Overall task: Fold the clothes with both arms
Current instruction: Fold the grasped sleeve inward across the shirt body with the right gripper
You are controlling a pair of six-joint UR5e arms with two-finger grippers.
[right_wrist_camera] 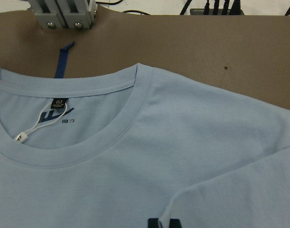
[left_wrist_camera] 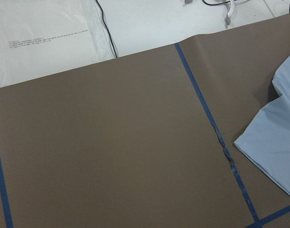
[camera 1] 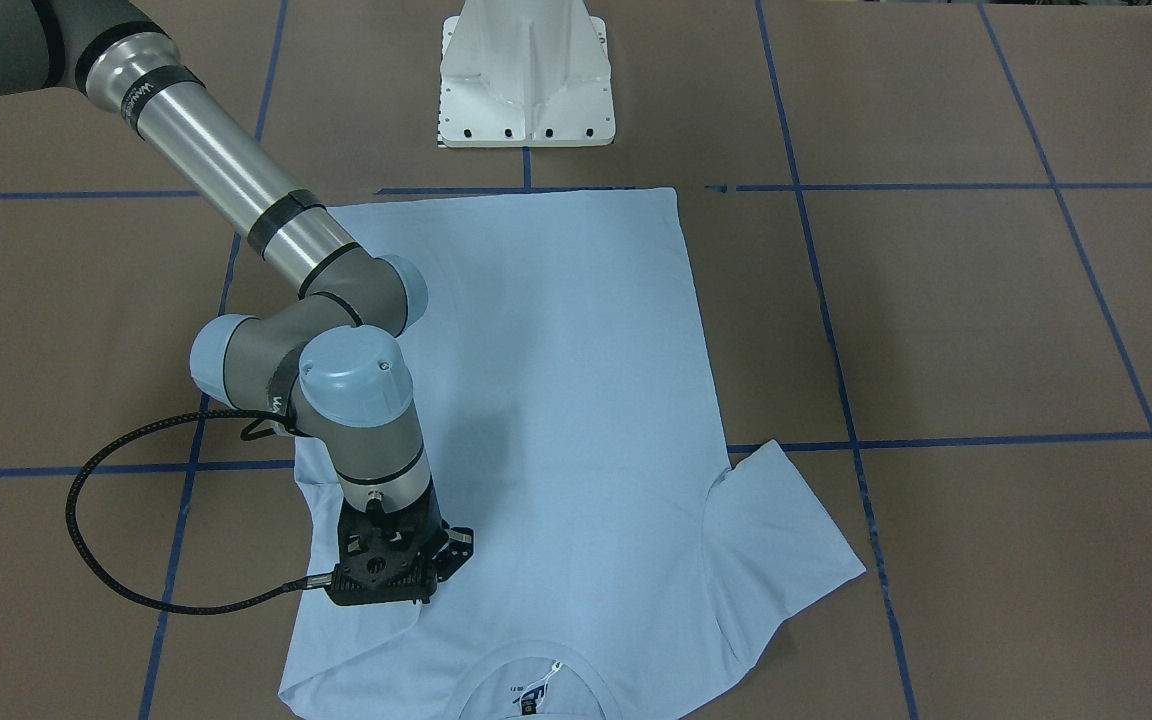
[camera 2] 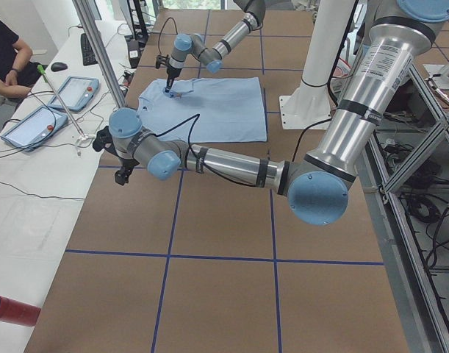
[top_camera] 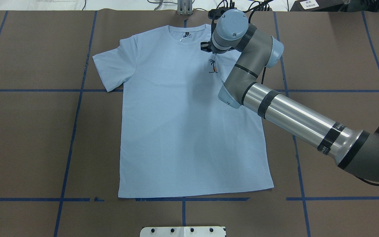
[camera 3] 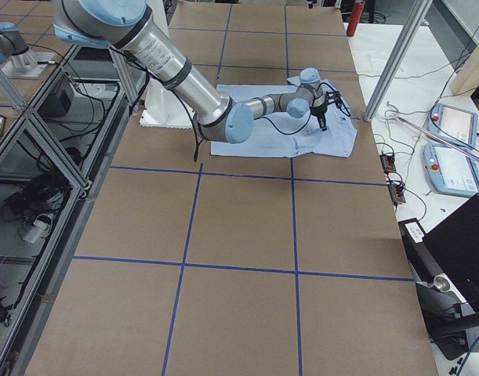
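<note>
Blue shirt (top_camera: 189, 125) lies flat beneath the right gripper (camera 1: 384, 585), lowered beside the collar, probably to let go of the folded-in sleeve. Its jaws are hidden. The left gripper (camera 2: 122, 175) hangs well clear of the cloth, and its jaws stand wide open.

Bright even light, soft shadows; wrist views sharp.

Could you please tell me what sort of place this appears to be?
Likely a robotics lab workcell: a paper-covered table gridded with blue tape, the right arm reaching over a T-shirt, and teach pendants on the side bench.
</note>
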